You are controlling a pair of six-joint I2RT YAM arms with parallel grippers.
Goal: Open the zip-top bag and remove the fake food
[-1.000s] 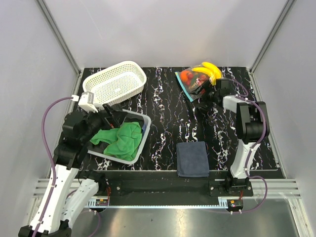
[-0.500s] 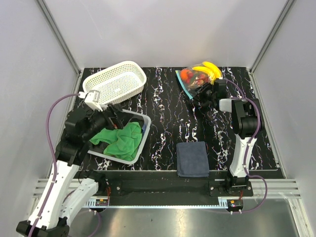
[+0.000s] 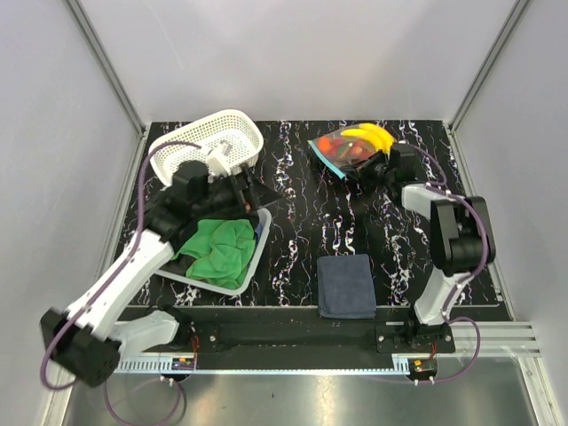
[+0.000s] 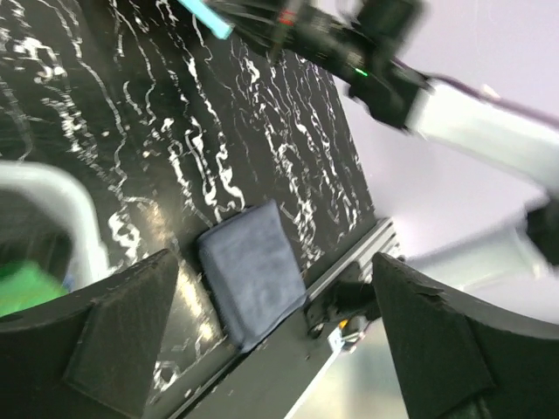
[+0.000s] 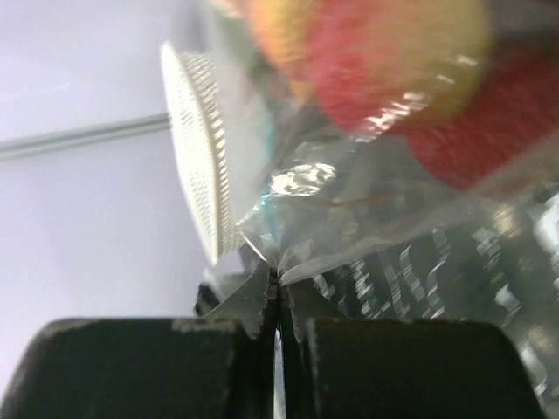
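Right now the bag (image 3: 342, 149) sits at about 1 o'clock on the table (image 3: 293, 222), at the far side, away from the arm bases. The toy food is inside it. A yellow banana (image 3: 371, 135) shows through the clear plastic, and so does a round red and yellow fruit (image 5: 384, 52). A bit of the blue-green zip strip (image 3: 321, 153) shows at the bag's 9 o'clock edge. I cannot tell if the zip is open.

The right gripper (image 5: 278, 279) has its fingers pressed together, and they pinch a thin fold of the bag's plastic at its near edge. So the step in hand looks like getting a good hold on the bag so it can be opened.

The left gripper (image 3: 251, 189) has its fingers wide apart and holds nothing. It hangs over the left side of the table, well apart from the bag. I think it must go next to 1 o'clock and grab the other lip of the bag. Then the two can pull the mouth apart. The plastic is floppy, so it could slip out.

A white basket (image 3: 240, 133) sits at 11 o'clock, and I see nothing in the part that shows. A clear tray (image 3: 257, 253) at 9 o'clock holds a green cloth (image 3: 217, 253). A folded blue cloth (image 3: 346, 286) lies on the table at 5 o'clock.
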